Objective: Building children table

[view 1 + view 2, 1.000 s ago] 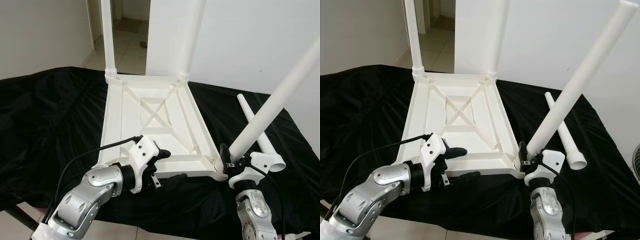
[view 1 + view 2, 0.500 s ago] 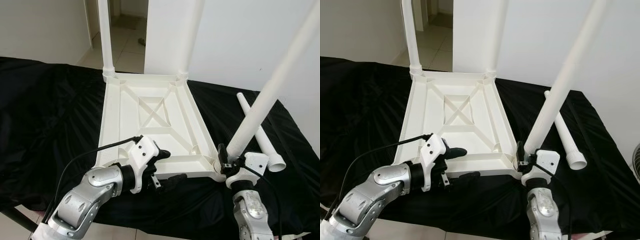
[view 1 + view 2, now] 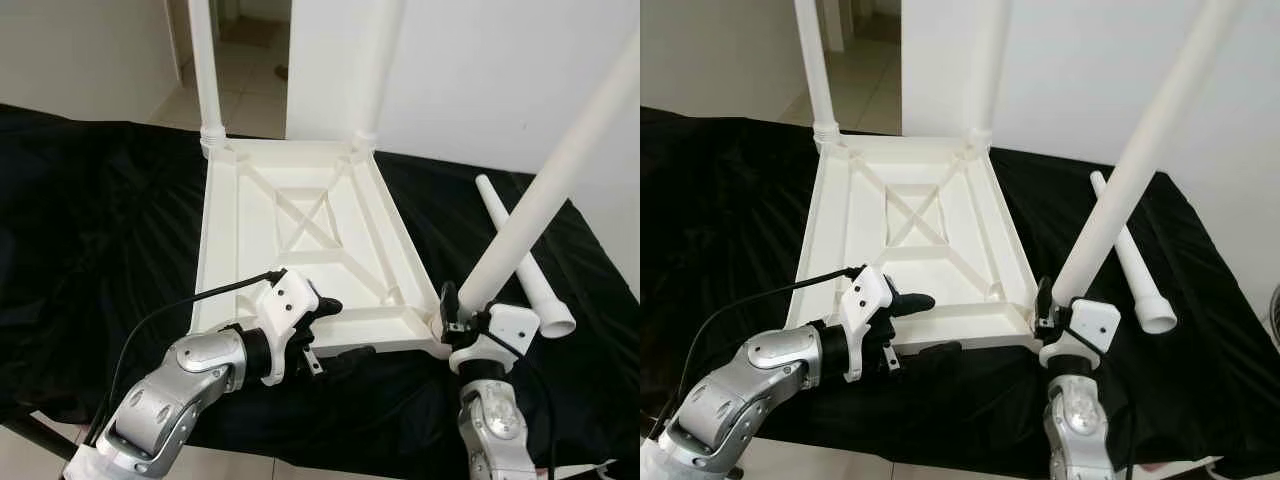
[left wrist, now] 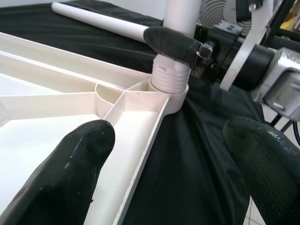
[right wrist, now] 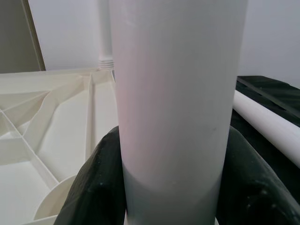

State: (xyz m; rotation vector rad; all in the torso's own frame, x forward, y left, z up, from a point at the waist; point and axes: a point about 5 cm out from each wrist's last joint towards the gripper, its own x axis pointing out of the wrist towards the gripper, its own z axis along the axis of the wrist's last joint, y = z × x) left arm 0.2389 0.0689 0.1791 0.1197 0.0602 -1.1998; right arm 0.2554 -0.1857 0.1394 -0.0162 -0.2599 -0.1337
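Observation:
A white plastic tabletop point(image 3: 228, 262) lies upside down on black cloth. Two white legs point(image 3: 203, 60) point(image 3: 378, 60) stand upright in its far corners. A third leg point(image 3: 545, 200) leans to the right out of the near right corner socket point(image 4: 171, 82), with my right gripper point(image 3: 462, 320) shut on its base. In the right wrist view the leg point(image 5: 178, 93) sits between both fingers point(image 5: 101, 183). My left gripper point(image 3: 345, 330) is open and straddles the tabletop's near rim: one finger point(image 4: 70, 173) lies over the inside, the other over the cloth.
A loose fourth leg point(image 3: 520, 265) lies on the cloth to the right of the tabletop. The cloth-covered surface ends just before my arms. A white wall stands behind, with an open doorway and tiled floor point(image 3: 240, 110) at the far left.
The camera has shifted slightly. The held leg stands a little steeper than one second ago. My left gripper stays open at the near rim.

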